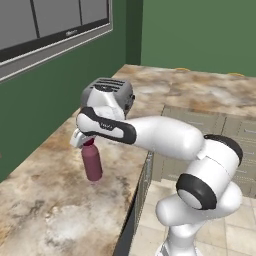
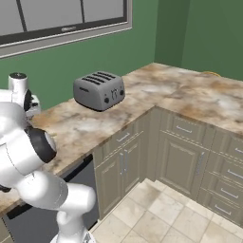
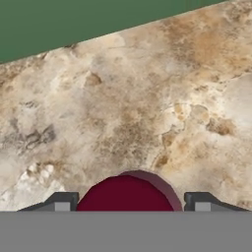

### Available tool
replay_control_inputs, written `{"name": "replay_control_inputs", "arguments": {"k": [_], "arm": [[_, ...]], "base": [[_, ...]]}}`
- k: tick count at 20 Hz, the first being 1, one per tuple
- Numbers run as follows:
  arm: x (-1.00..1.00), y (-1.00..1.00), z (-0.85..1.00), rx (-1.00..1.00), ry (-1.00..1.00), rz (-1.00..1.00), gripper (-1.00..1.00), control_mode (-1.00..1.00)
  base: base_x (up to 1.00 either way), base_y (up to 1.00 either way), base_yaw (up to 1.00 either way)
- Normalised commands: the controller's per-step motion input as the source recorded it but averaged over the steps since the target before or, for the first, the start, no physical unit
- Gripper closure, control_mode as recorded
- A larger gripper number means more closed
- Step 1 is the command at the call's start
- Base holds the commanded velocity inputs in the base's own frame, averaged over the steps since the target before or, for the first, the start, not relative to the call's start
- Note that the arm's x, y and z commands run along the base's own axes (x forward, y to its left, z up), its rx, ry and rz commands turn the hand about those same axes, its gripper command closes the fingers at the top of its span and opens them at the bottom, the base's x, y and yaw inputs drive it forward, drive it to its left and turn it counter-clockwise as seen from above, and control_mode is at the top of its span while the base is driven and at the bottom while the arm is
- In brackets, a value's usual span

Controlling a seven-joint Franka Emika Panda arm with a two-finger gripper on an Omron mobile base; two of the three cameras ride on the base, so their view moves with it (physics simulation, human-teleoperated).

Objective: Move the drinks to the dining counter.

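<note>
At left centre of the left base view, the gripper [image 1: 86,141] has its open fingers around the cap of the dark red bottle [image 1: 92,161], its base touching or just above the desk [image 1: 45,200]. Judging from this, the first drink's transfer is only beginning or ending.

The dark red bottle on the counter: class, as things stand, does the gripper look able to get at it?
Probably yes. The gripper is right over the dark red bottle, with a finger tip on each side of its cap in the hand view. Nothing stands between them; the toaster sits farther back on the counter.
</note>
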Motion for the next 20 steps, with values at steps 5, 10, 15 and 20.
{"name": "replay_control_inputs", "arguments": {"k": [5,10,15,20], "arm": [[-0.08,-0.36,0.73,0.00,-0.08,-0.01,1.00,-1.00],[-0.27,-0.49,0.60,0.02,-0.07,-0.04,1.00,-1.00],[-0.53,-0.57,0.44,0.04,-0.10,-0.04,1.00,-1.00],[-0.78,-0.69,0.33,0.07,-0.15,-0.04,1.00,-1.00]], "base": [[0.00,0.00,0.00],[0.00,0.00,0.00],[0.00,0.00,0.00],[0.00,0.00,0.00]]}}
